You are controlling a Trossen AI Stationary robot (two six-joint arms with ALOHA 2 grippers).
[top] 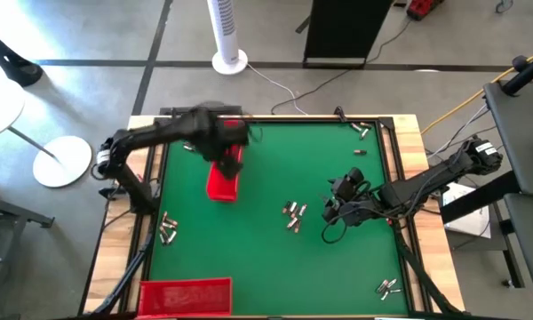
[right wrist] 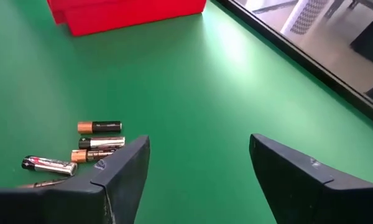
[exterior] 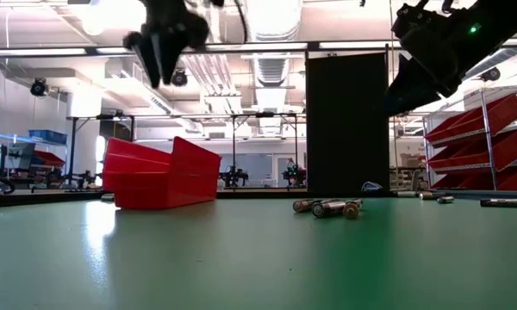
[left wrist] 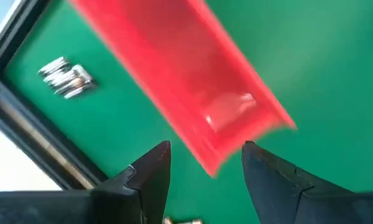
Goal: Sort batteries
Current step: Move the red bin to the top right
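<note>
The green-topped desk with a pale wooden rim carries small silvery-grey cylindrical batteries in several loose clusters. One cluster of batteries lies near the middle of the desk; in the low view it shows as a short row lying flat, and in the right wrist view some of them show coppery ends and dark bodies. A second cluster lies toward nine o'clock by the desk's edge, a third toward five o'clock near the corner, and a few single ones toward one o'clock.

The left gripper hangs toward eleven o'clock, above a long red plastic tray that sits on the desk. In the left wrist view its jaws stand open, with the tray's end below and between them, apart from both fingers.

The right gripper hangs toward three o'clock, just beside the middle cluster, raised off the desk, its jaws spread wide and empty.

A second red tray lies at seven o'clock on the near edge.
</note>
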